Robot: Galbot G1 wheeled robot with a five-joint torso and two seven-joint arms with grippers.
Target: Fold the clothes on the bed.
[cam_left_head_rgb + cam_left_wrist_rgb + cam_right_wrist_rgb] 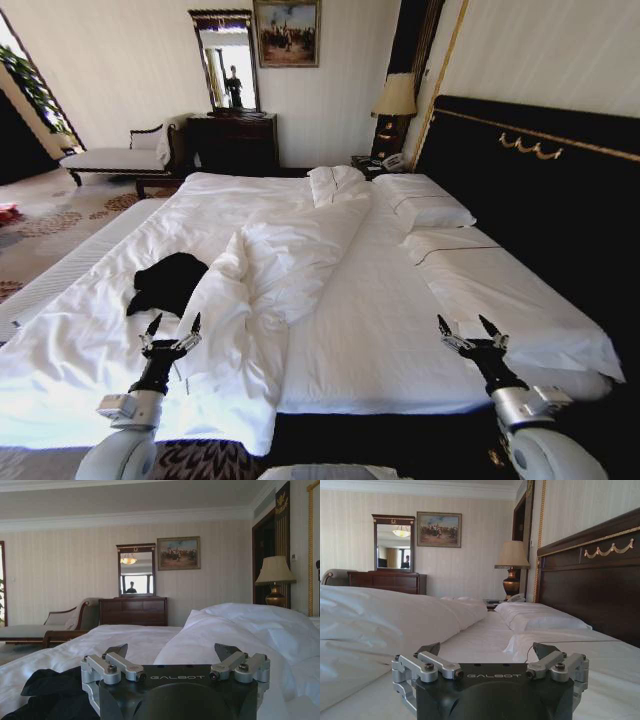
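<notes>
The clothes [168, 282], a small crumpled black top, lie on the left part of the bed [370, 330], beside the bunched white duvet [270, 270]. My left gripper [172, 325] hovers open just in front of the top, a little nearer the bed's near side edge. The left wrist view has the black fabric [47, 692] close beside that gripper [172, 652]. My right gripper [470, 326] stands open over the bare sheet on the bed's right side, near the pillows, with nothing between its fingers; it is seen again as the right gripper [487, 650].
The dark headboard [530, 190] runs along the right. Two pillows [425, 205] lie before it. A lamp [395, 105] stands on the nightstand at the far corner. A dresser with mirror [232, 140] and a pale chaise [115, 158] stand against the far wall.
</notes>
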